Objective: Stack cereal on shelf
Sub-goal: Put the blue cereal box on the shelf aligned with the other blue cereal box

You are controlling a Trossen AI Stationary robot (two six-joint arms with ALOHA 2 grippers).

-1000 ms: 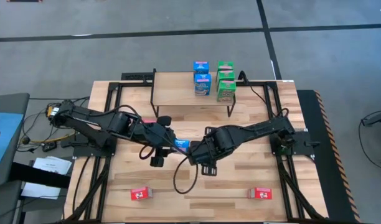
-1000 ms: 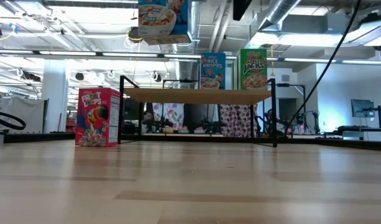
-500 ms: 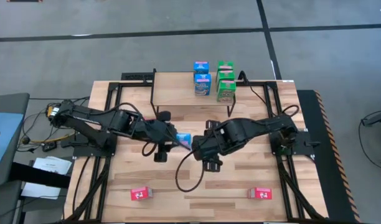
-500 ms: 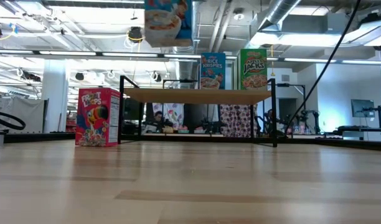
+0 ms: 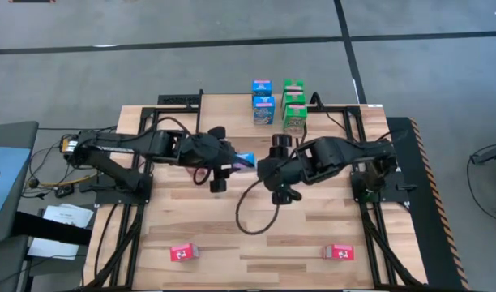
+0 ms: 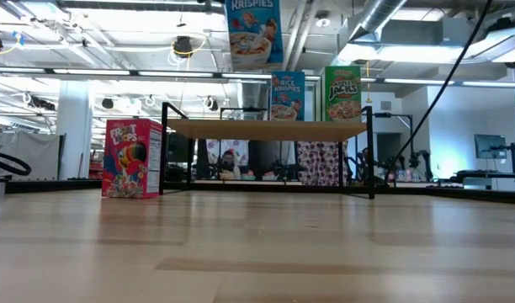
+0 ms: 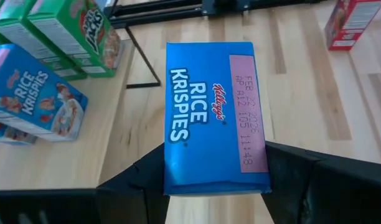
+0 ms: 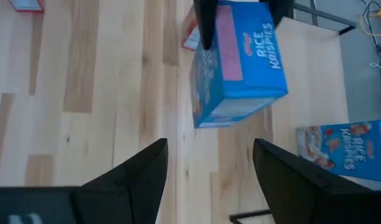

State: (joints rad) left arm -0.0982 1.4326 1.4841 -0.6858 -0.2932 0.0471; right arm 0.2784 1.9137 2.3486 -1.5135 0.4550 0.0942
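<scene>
My left gripper (image 5: 237,160) is shut on a blue Rice Krispies box (image 7: 209,112), held in the air in front of the shelf (image 5: 232,118). In the low view the box (image 6: 254,34) is higher than the shelf top (image 6: 266,129). My right gripper (image 8: 206,168) is open and empty, just right of the box (image 8: 237,62). Two blue boxes (image 5: 262,101) and three green boxes (image 5: 292,104) stand on the shelf's right part. One red box (image 6: 131,158) stands on the table by the shelf's left legs. My left gripper pinches the blue box between its two fingers (image 7: 296,171), one on each broad face, at the box's end nearest the wrist (image 7: 215,180). The fingers come at a slant from the table's left. The box is lifted clear, its narrow side with the pink date label toward the wrist camera.
Two more red boxes (image 5: 181,253) (image 5: 338,252) lie near the table's front edge. The shelf top's left part (image 5: 224,118) is bare wood. My right arm (image 5: 329,158) reaches in from the right, close to the held box.
My left gripper has carried the blue box toward the table's far edge and the shelf, a little toward the right. My right gripper has also gone toward the far edge, staying beside the box.
</scene>
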